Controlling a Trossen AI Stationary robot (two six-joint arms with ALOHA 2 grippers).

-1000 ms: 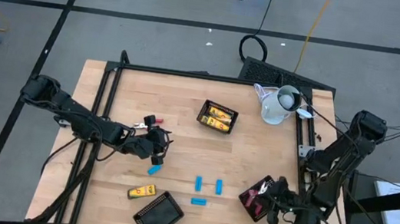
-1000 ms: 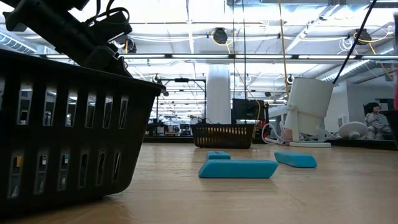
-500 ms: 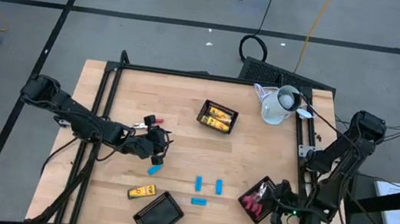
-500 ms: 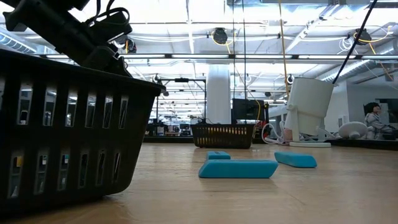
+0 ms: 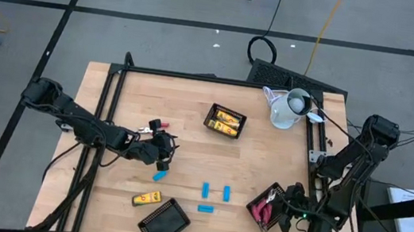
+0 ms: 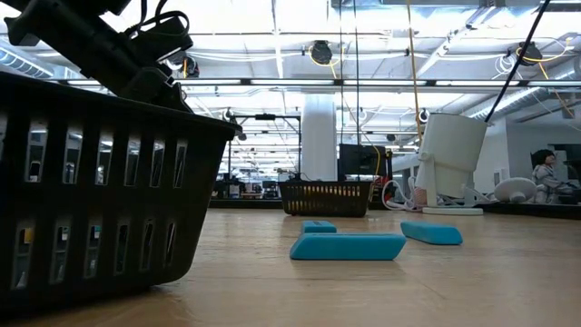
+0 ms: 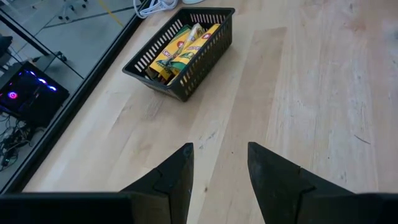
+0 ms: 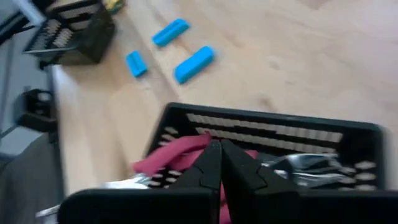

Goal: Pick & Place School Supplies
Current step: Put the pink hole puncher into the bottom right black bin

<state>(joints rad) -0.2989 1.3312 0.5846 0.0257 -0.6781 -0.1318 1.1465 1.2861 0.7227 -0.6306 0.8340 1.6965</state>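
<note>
Right gripper (image 8: 220,163) shut above scissors (image 8: 174,155) tray (image 8: 273,134); left gripper (image 7: 219,163) parted, empty.

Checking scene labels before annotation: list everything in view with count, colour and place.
Places are as seen in the high view.
yellow-and-black oblong blocks: several, in the black mesh tray at top centre; one loose at lower left
bright-blue short oblong pieces: four, loose on the wood, lower centre
red-handled scissors: count unclear, in the second black mesh tray at lower right
empty black mesh tray: one, bottom edge, left of centre
white plastic jug: one, top right corner
left gripper: open, empty, left of centre
right gripper: shut, over the scissors tray
</note>
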